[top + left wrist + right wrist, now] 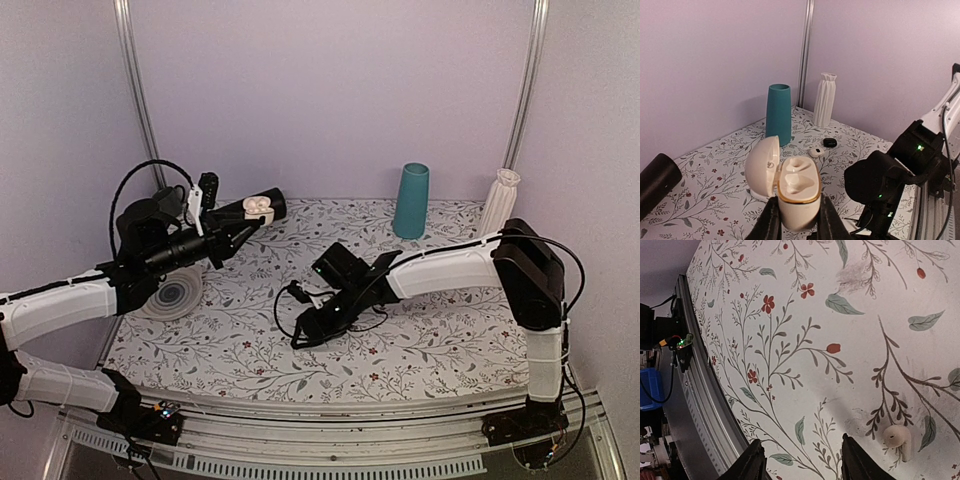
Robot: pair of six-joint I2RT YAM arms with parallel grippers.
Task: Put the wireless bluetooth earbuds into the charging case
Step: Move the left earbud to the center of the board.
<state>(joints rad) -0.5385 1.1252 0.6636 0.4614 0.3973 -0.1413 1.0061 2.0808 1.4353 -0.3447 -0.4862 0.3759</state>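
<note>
The charging case [797, 182] is glossy white with a gold rim. Its lid [762, 167] is swung open to the left and both inner wells are bare. My left gripper [797, 217] is shut on the case's lower body and holds it upright above the table. In the top view the case [258, 206] is raised at the back left. One white earbud [897, 437] lies on the floral tablecloth, just outside the right-hand finger [860, 462] of my right gripper [805, 460]. That gripper is open, low over the cloth, with nothing between its fingers. It sits mid-table [305, 328].
A teal cup [410, 200] and a white ribbed vase [500, 203] stand at the back right. A small black piece [830, 142] and a small white piece [816, 152] lie near them. A black cylinder [657, 180] and a grey disc [175, 295] are on the left. The table's metal rail [695, 405] runs close to the right gripper.
</note>
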